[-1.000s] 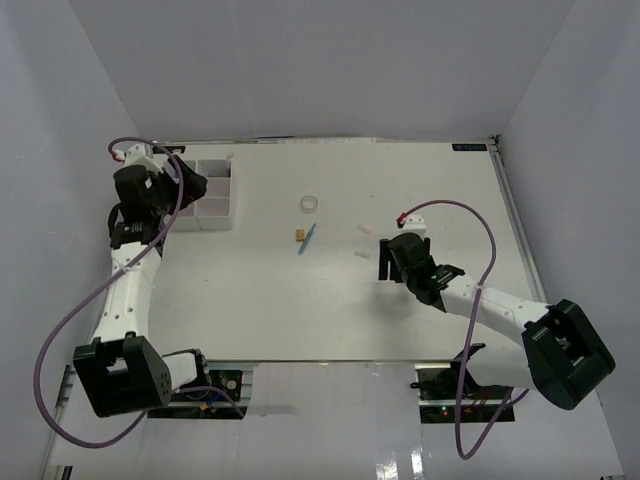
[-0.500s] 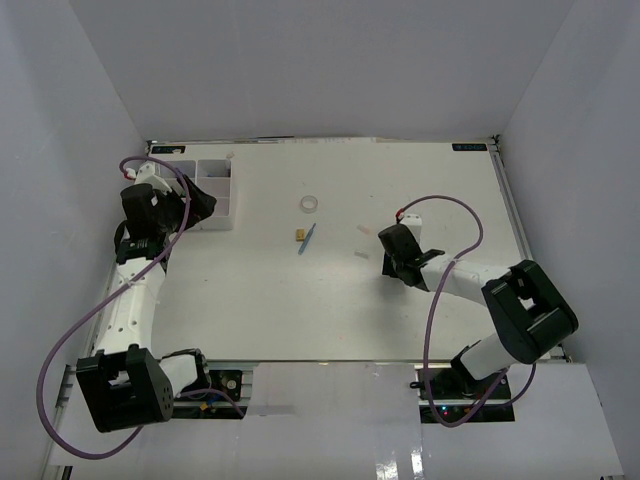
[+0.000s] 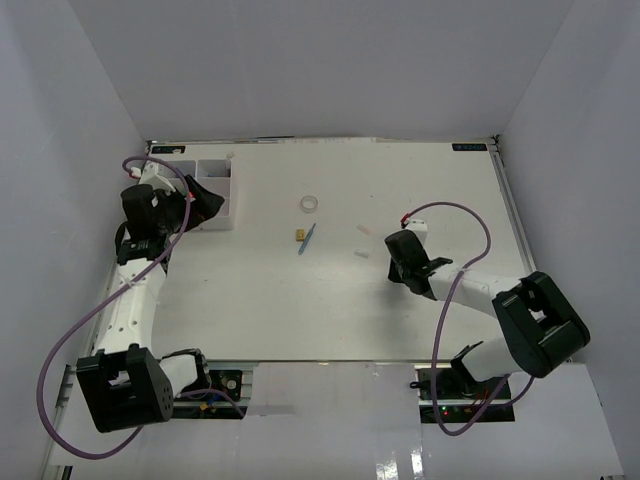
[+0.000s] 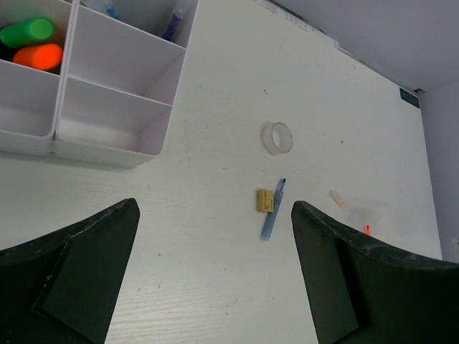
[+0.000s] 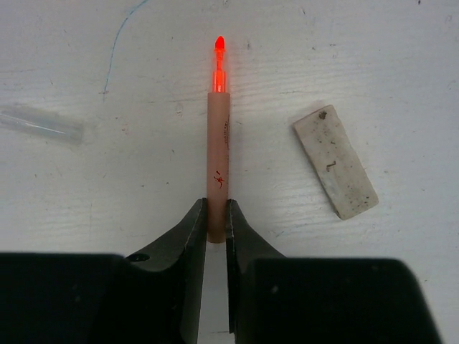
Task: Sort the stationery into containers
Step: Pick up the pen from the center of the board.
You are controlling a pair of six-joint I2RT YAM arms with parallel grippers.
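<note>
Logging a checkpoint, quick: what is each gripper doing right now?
Left gripper: open, holding nothing.
Right gripper: closed on the red-tipped pen.

The white worktop [image 3: 300, 310] is filling the middle of the scene, with faint scuffs and specks showing on it up close. A thin blue ink squiggle [image 5: 117, 44] is curling across it at the upper left of the right wrist view. Pale walls [image 3: 330, 70] are boxing things in on three sides. A small dark label [image 3: 467, 147] is sitting at the far right corner, and a metal rail [image 3: 513, 225] is running along the right edge.
</note>
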